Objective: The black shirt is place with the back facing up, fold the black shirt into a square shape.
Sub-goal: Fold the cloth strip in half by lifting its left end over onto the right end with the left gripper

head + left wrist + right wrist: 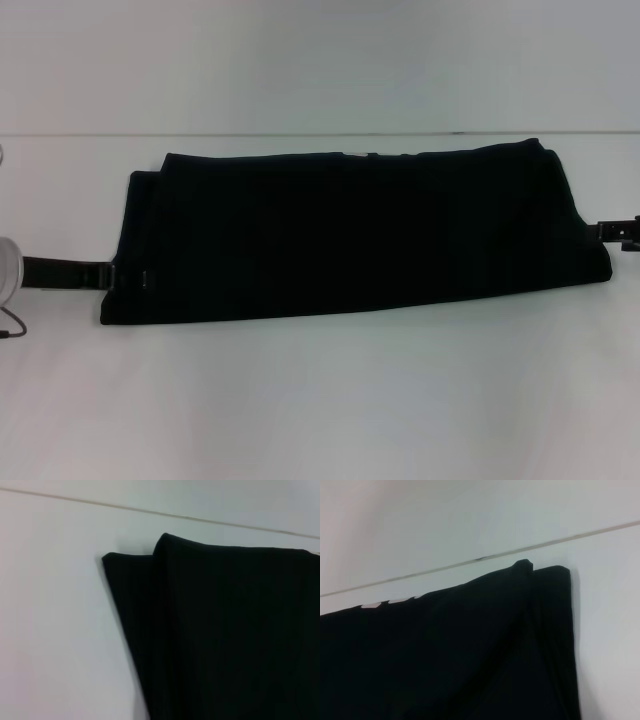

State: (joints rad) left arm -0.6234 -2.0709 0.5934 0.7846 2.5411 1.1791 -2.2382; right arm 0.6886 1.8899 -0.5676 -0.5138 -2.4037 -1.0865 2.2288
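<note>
The black shirt point(350, 235) lies on the white table point(320, 400) as a long band folded across the view, with a doubled layer at each end. My left gripper point(118, 276) is at the shirt's left end near the front corner, dark against the cloth. At the shirt's right end sits my right gripper point(604, 231), level with the cloth edge. The left wrist view shows the shirt's point(225, 630) far left corner with two stepped layers. In the right wrist view the shirt's point(460, 655) far right corner shows, with a small white label point(390, 602) at its back edge.
A thin seam in the tabletop runs just behind the shirt, with more white table beyond. Bare white tabletop lies in front of the shirt and at both ends. A round grey part of the left arm point(8, 268) with a thin cable sits at the left border.
</note>
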